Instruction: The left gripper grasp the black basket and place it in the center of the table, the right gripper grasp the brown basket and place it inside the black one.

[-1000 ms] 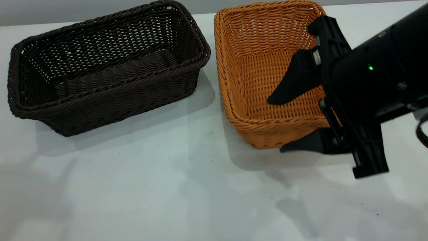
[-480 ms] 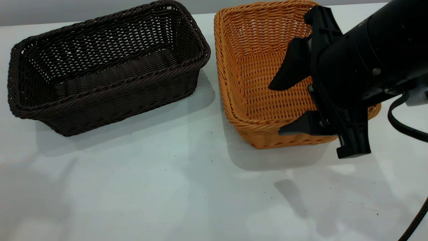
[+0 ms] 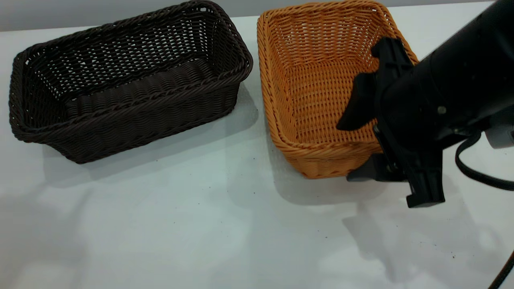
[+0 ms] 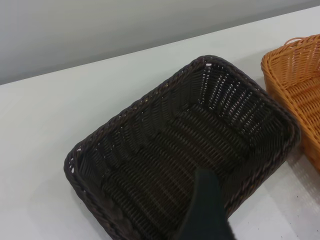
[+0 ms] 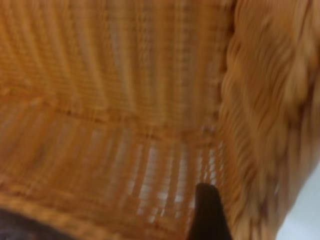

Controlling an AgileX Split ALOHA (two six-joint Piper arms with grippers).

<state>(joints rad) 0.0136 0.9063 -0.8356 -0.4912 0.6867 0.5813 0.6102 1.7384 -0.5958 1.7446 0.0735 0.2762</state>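
We've got the right gripper (image 3: 357, 148) spread, jaws straddling the brown basket (image 3: 321, 80) near-corner rim, one finger inside, one outside; black basket (image 3: 124, 80) sits to the left of it, uncentred

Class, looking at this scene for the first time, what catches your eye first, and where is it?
The brown basket stands right of the black basket on the table. The right end effector, open, straddles the brown basket's near right corner, one finger inside and one outside.
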